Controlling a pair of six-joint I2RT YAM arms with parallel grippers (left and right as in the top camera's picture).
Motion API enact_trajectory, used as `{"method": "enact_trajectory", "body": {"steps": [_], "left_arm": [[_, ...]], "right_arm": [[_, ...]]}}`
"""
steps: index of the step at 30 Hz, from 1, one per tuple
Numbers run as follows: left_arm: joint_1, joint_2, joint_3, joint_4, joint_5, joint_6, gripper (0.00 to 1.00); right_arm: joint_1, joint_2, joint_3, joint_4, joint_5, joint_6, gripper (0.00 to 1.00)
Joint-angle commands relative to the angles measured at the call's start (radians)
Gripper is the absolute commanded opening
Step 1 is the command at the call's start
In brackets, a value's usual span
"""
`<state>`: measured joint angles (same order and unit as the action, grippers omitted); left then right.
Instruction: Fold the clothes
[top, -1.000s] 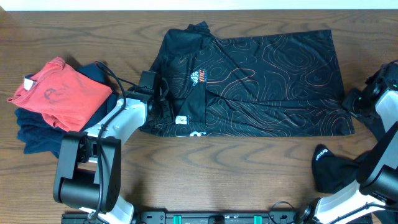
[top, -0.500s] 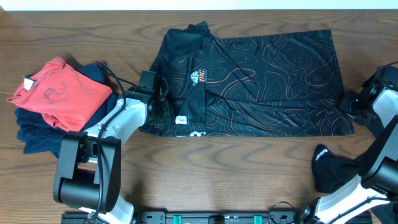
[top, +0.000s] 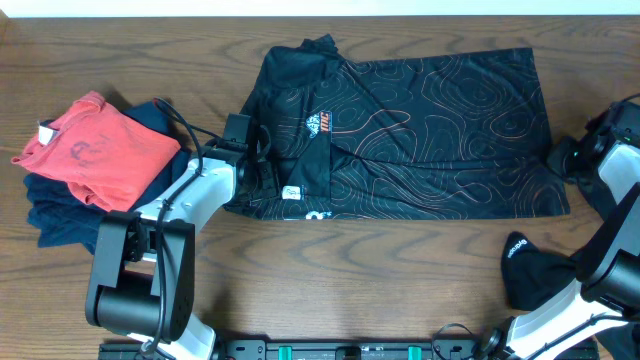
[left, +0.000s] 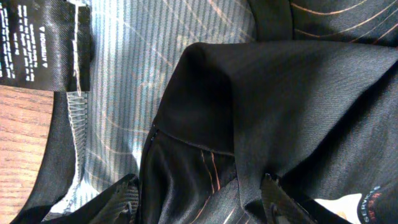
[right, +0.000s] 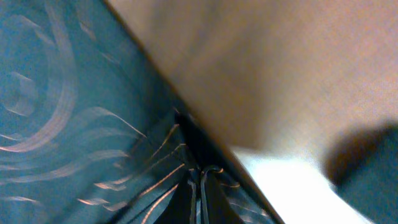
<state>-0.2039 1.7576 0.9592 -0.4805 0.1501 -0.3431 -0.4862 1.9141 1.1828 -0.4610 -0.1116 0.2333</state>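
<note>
Shirt: the black T-shirt (top: 430, 130) lies spread across the middle of the table (top: 400, 290), with its left part turned in over the body.
Progress: it looks like an early stage; one side is folded in and the main folds are left to do.
Right gripper (right: 200, 186): closed, pinching the hem at the right edge of the shirt.
Left gripper (left: 199, 202): the jaws stand apart at the left edge, with loose cloth between them.
Other clothes: a small black garment (top: 530, 270) waits near the front right; a red and navy pile (top: 95, 150) sits at the left, which seems finished.
Writing: the red-blue logo (top: 322, 124) and the care label (left: 43, 43) are too small to read.
</note>
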Motion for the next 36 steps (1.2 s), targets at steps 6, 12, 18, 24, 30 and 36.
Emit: {"method": "enact_trajectory", "body": {"steps": [6, 12, 18, 24, 30, 36], "left_arm": [[0.005, 0.040, -0.053, -0.027, -0.024, -0.002, 0.65], [0.005, 0.040, -0.053, -0.027, -0.024, -0.002, 0.65], [0.005, 0.040, -0.053, -0.031, -0.024, -0.002, 0.65], [0.005, 0.040, -0.053, -0.065, -0.024, -0.002, 0.65], [0.005, 0.040, -0.056, -0.155, -0.024, -0.003, 0.65], [0.005, 0.040, -0.066, -0.293, -0.024, -0.007, 0.65]], "right_arm": [[0.007, 0.004, -0.002, 0.200, -0.257, 0.148, 0.35], [0.001, 0.004, -0.002, 0.065, -0.248, 0.059, 0.36], [-0.002, 0.004, -0.004, -0.191, 0.081, 0.039, 0.30], [-0.004, 0.004, -0.025, -0.240, 0.163, -0.037, 0.28], [-0.013, 0.004, -0.072, -0.291, 0.169, -0.034, 0.15], [-0.066, 0.004, -0.143, -0.386, 0.266, 0.051, 0.09]]}}
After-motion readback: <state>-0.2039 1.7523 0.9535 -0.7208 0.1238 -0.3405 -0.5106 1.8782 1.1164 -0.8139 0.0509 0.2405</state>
